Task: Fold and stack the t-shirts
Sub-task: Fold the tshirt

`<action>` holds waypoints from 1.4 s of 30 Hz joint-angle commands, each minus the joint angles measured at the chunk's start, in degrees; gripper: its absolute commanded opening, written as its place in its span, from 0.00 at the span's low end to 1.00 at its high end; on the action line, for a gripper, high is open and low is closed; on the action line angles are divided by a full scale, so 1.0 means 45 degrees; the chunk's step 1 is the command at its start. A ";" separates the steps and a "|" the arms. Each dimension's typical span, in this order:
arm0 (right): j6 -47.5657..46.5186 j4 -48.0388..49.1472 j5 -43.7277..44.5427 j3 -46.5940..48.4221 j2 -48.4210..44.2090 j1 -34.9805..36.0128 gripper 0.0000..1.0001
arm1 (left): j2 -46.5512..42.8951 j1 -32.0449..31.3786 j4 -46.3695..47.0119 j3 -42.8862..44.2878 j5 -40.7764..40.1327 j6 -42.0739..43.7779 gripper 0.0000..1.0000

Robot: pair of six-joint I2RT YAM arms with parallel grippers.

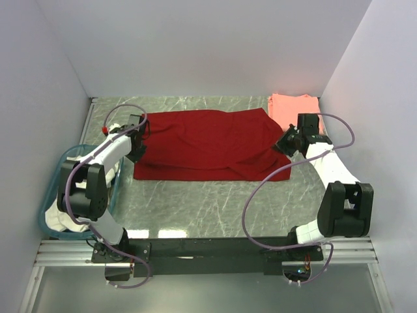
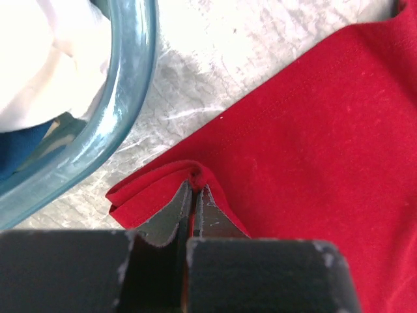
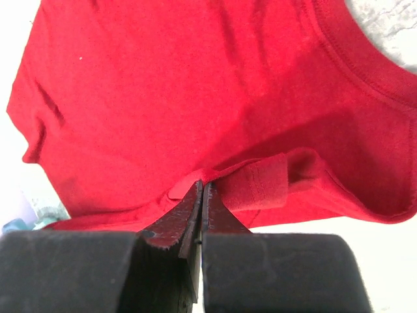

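Lab test booth: plain white walls [image 1: 195,39] enclose a marbled table [image 1: 195,202].

**3 views, 1 shared shirt**

The top camera looks down from high behind the near edge, taking in the whole table [image 1: 215,202]. The 2 wrist cameras sit very close, facing along the deep red t-shirt [image 1: 208,140], which all 3 share.

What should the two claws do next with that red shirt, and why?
Probably raise both together and fold the cloth over: the left gripper and right gripper are each shut on an edge of the red t-shirt, which lies spread out.
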 commanded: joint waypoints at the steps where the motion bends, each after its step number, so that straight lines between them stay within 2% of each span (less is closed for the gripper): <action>1: -0.0176 0.0598 -0.0174 0.0546 0.0075 -0.0332 0.00 | -0.0014 0.0142 0.0147 0.0756 0.0124 0.0345 0.01; 26: 0.0195 0.1164 -0.0780 0.0195 0.0368 -0.1172 0.00 | 0.1178 0.0298 0.0167 0.1832 0.0456 0.0794 0.01; 42: 0.0332 0.1652 -0.1053 0.0292 0.1285 -0.1289 0.00 | 0.1744 0.0396 0.0635 0.2164 0.0905 0.1127 0.02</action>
